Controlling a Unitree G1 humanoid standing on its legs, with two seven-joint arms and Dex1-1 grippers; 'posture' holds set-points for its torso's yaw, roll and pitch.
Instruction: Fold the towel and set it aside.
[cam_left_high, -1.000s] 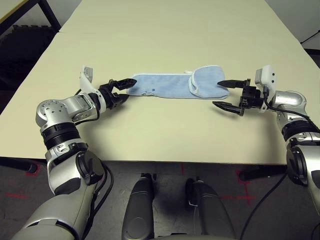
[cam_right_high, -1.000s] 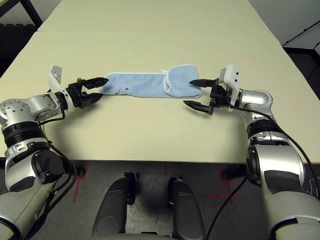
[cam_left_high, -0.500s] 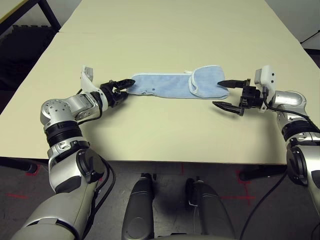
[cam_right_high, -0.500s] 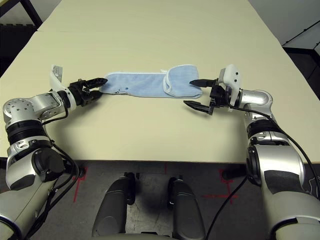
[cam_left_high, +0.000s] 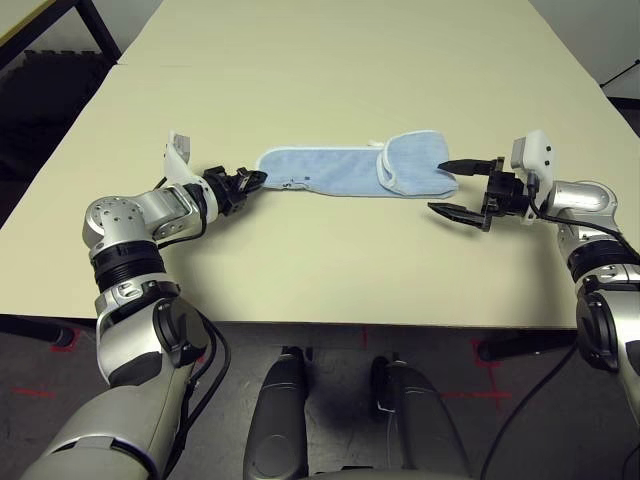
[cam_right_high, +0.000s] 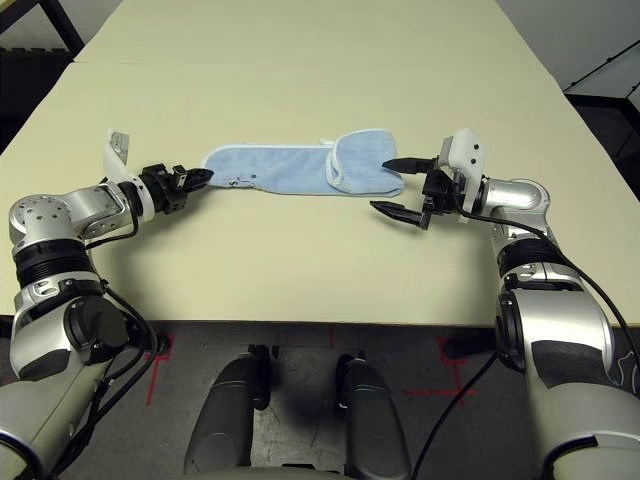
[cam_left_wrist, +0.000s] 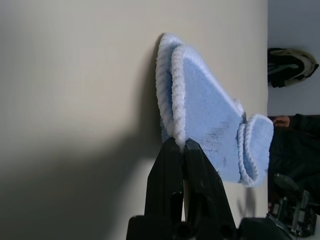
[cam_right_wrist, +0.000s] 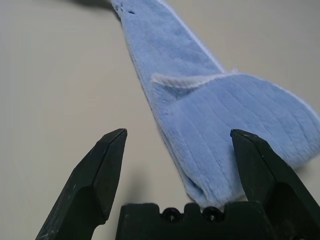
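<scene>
Blue towel (cam_left_high: 340, 172) between left gripper (cam_left_high: 255, 179) jaws

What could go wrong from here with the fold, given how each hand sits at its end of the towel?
The left hand is shut on only the white edging at the end of the towel; so thin a pinch could slip when pulled. The right hand is open, its fingers straddling the already doubled-over end, so closing might catch one layer only. With one end held and the other free, a left pull may drag the towel across the table.
</scene>
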